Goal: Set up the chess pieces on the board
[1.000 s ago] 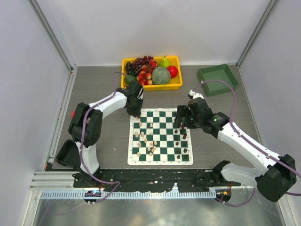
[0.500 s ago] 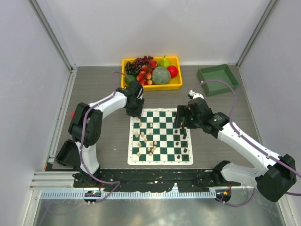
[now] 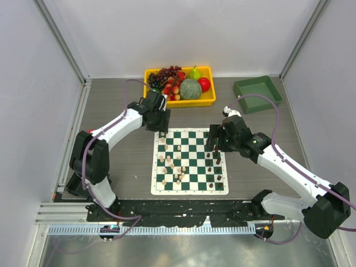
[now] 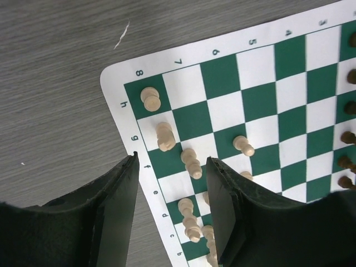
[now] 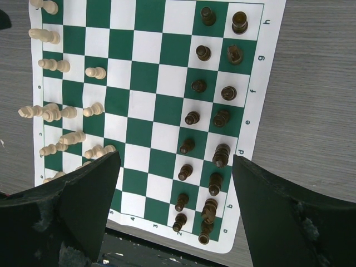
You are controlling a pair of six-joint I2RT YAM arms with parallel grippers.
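Top external view, change: the left arm has swung its elbow out toward the left of the frame. It has drawn the left gripper [image 3: 161,125] up to the upper-left corner of the board [image 3: 192,146]; half a second ago it sat lower over that corner. The right arm has not moved.
Left arm pose: stretched from lower left up to that corner, wrist bent down.
Left gripper: fingers [image 4: 119,200] parted with nothing between them, above the board's edge by the h8 corner.
Right arm pose: reaches in from lower right, with the right gripper [image 3: 213,146] over the board's right side.
Right gripper: spread wide, empty.
Board: flat at frame centre, below the yellow tray [image 3: 179,103].
Tan chess pieces [image 3: 171,165]: on the board's left half, some bunched.
Dark chess pieces [image 3: 217,167]: in two columns along its right side.
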